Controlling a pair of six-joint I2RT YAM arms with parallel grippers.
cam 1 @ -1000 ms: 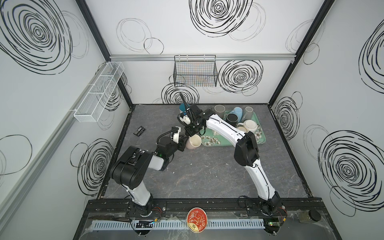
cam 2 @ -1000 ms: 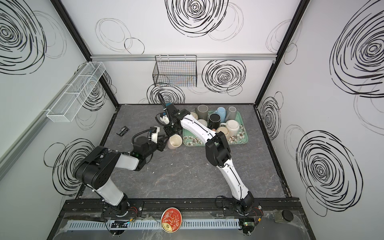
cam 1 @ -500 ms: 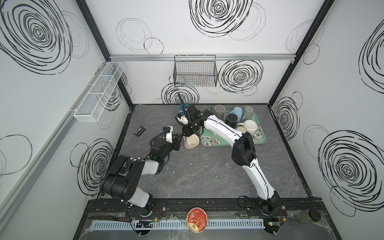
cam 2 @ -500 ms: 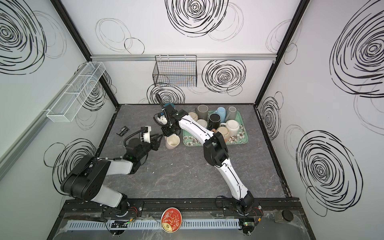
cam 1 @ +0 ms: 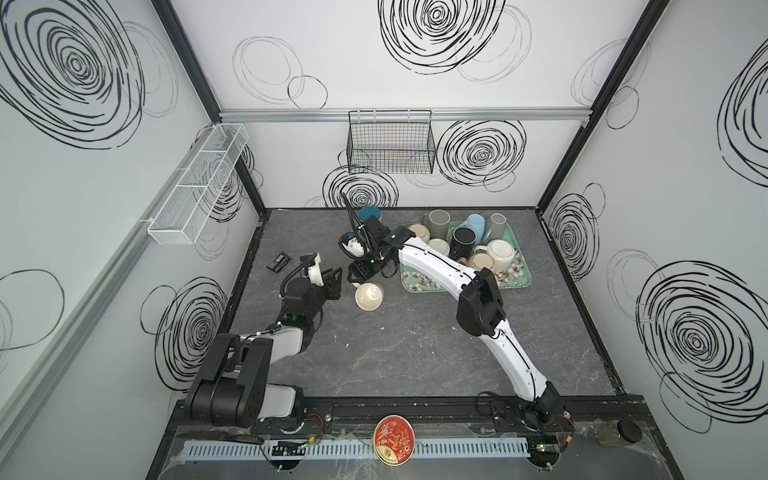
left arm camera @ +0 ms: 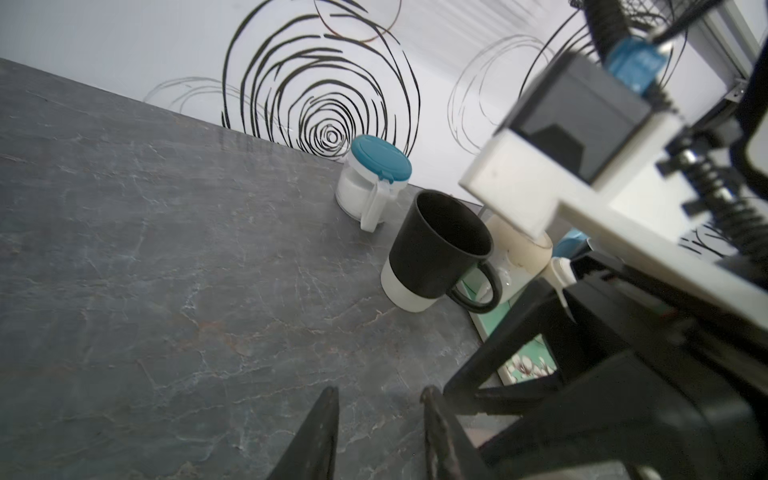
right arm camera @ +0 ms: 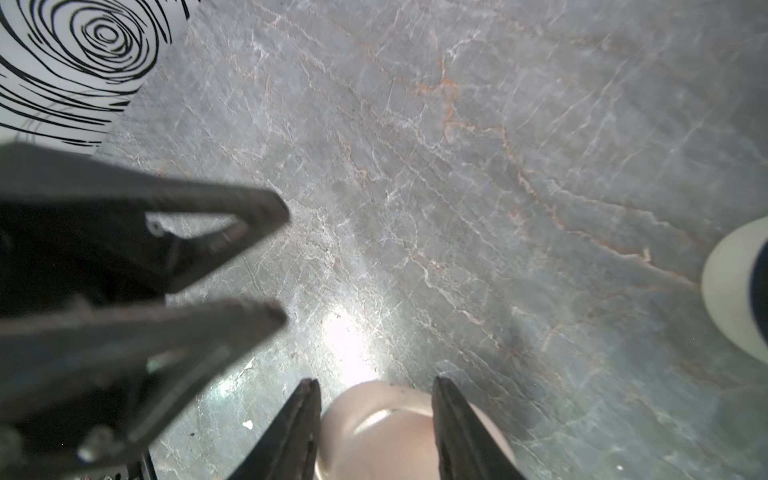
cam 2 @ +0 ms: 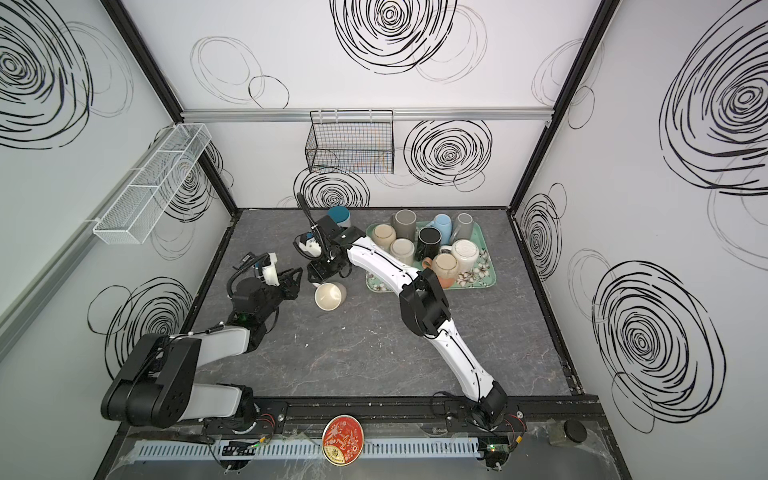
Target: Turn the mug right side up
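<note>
Cream ceramic mug (cam 1: pixel 368 296) is tipped, mouth toward the front, on the dark grey marbled tabletop (cam 1: pixel 415 353), left of the middle in both top views, its handle turned toward 11 o'clock.

At 12 o'clock, right above the handle, hangs the right gripper (cam 1: pixel 365 277). In its wrist view the jaws stand moderately apart with part of the mug (right arm camera: pixel 386 432) between them, and whether a finger touches it is unclear.

At 9 o'clock, close by but apart from the mug, the left gripper (cam 1: pixel 337 284) points at it. Its wrist view shows the claw (left arm camera: pixel 379 390) narrowly parted with only bare tabletop in the gap.

At 2 o'clock lies a green floral tray (cam 1: pixel 515 276) crowded with other mugs. Farther off at 12 o'clock, by the back wall, stands a clear jar with a teal lid (left arm camera: pixel 376 178), and near it a black mug with a white base (left arm camera: pixel 436 253), upright.
</note>
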